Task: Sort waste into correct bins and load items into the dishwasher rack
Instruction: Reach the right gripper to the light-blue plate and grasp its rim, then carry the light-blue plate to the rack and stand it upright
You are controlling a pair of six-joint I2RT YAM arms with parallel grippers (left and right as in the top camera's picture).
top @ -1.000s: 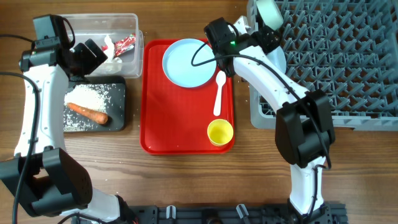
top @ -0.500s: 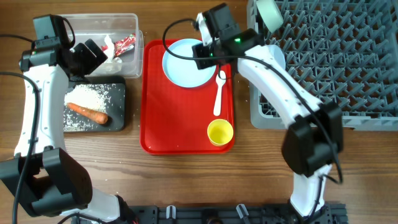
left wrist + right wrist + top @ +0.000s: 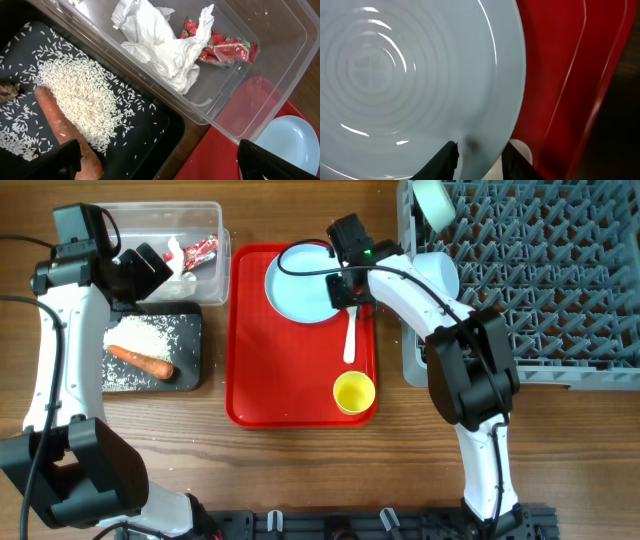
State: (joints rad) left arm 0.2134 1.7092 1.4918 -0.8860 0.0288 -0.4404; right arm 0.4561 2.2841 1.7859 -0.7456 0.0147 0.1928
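The light blue plate (image 3: 298, 280) (image 3: 410, 75) lies at the far end of the red serving tray (image 3: 290, 380). My right gripper (image 3: 346, 284) (image 3: 482, 150) has its jaws closed in on the plate's right rim, one finger on the plate and one outside it. Beside that rim lies the white spoon (image 3: 351, 332) (image 3: 522, 150), and the yellow cup (image 3: 353, 392) stands nearer. My left gripper (image 3: 140, 270) (image 3: 160, 165) hangs open over the black tray (image 3: 150, 130), which holds the carrot (image 3: 60, 125), rice (image 3: 85, 95) and a brown scrap (image 3: 9, 91). Paper (image 3: 160, 45) and the wrapper (image 3: 225, 47) lie in the clear tub (image 3: 270, 40).
The grey dishwasher rack (image 3: 540, 270) fills the right side, with a pale green bowl (image 3: 432, 200) and a light blue bowl (image 3: 445, 275) at its left edge. The clear tub (image 3: 215, 220) and black tray (image 3: 190, 350) sit left of the red tray.
My right gripper swung from the rack over to the plate, came down on its rim and its jaws narrowed from wide open. The left arm stayed still.
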